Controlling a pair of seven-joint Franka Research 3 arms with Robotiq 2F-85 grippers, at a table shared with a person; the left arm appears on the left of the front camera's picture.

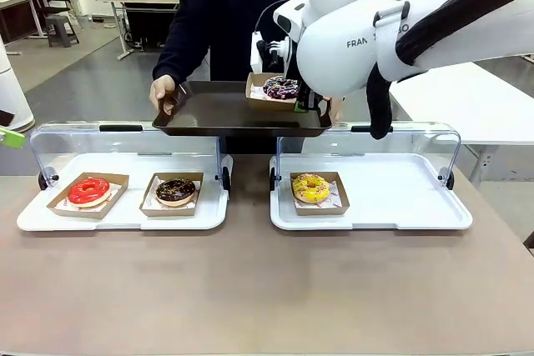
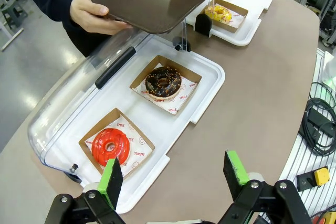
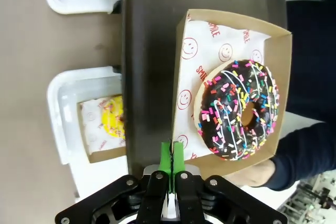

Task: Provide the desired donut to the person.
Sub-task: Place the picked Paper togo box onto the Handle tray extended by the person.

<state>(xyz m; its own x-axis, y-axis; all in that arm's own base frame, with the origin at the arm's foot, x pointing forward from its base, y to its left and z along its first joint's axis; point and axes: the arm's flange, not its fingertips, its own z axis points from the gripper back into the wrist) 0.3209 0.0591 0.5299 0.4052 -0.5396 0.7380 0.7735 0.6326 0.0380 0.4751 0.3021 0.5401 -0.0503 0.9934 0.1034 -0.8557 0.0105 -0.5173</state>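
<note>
The person (image 1: 234, 6) in a navy FILA sweatshirt holds a dark brown tray (image 1: 217, 112) out over the table, one hand (image 1: 163, 91) on its left rim. A chocolate donut with coloured sprinkles (image 3: 239, 109) lies in a cardboard box (image 3: 210, 32) at the tray's right end (image 1: 281, 87). My right gripper (image 3: 171, 150) is shut on the box's near wall. I cannot tell whether the box rests on the tray or hangs just above it. My left gripper (image 2: 172, 161) stands open over the table's near left, close to a red donut (image 2: 111, 146).
Two white trays (image 1: 125, 218) (image 1: 400, 206) with raised clear lids sit on the brown table. The left one holds the red donut (image 1: 88, 191) and a chocolate donut (image 1: 175, 191), the right one a yellow donut (image 1: 310, 188). My right arm crosses above the right tray.
</note>
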